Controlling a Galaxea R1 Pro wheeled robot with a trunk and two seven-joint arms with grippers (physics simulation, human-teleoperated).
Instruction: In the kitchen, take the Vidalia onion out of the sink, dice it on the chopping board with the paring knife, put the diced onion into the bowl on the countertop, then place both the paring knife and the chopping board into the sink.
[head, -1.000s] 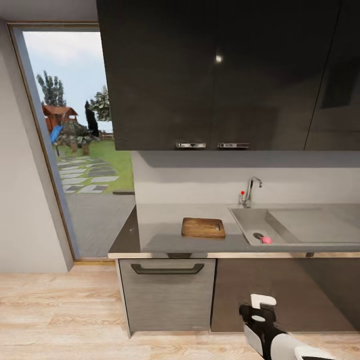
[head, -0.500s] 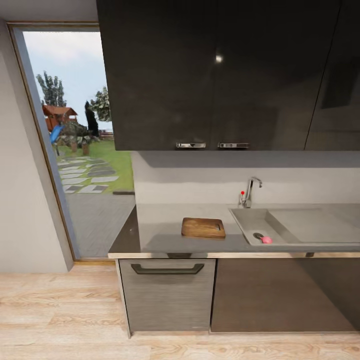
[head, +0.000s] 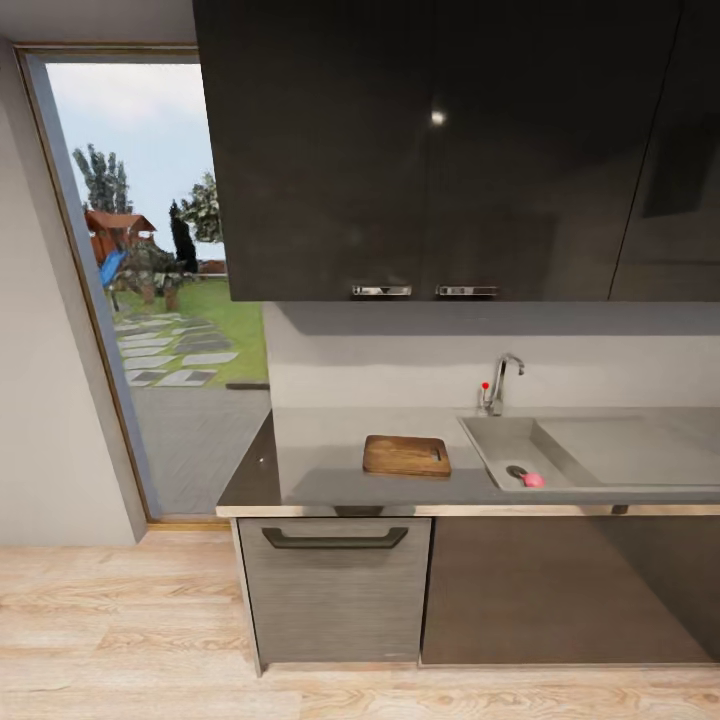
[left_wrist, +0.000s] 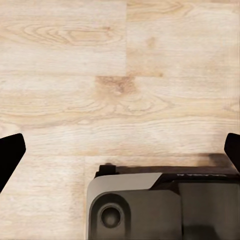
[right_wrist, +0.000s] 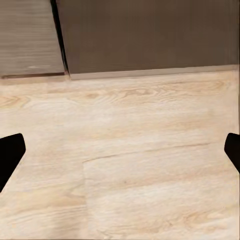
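The brown chopping board (head: 406, 455) lies on the grey countertop (head: 320, 450), left of the sink (head: 505, 438). In the sink's near corner, beside the round drain, rests the small pinkish-red Vidalia onion (head: 533, 480). The steel tap (head: 497, 384) with a red dot stands behind the basin. The paring knife and the bowl are out of view. My left gripper (left_wrist: 120, 150) is open over the pale wood floor, its dark fingertips (left_wrist: 10, 155) wide apart. Also open, my right gripper (right_wrist: 120, 152) hangs above the floor near the cabinet base, with nothing between its fingers.
Dark wall cabinets (head: 450, 150) hang above the counter. A grey drawer front with a handle (head: 335, 585) sits under the board. A tall glass door (head: 150, 300) to the garden stands at the left. The robot's base (left_wrist: 160, 205) appears in the left wrist view.
The right arm that showed at the bottom right of the head view one second ago has dropped out of that view. Everything on the counter is unmoved.
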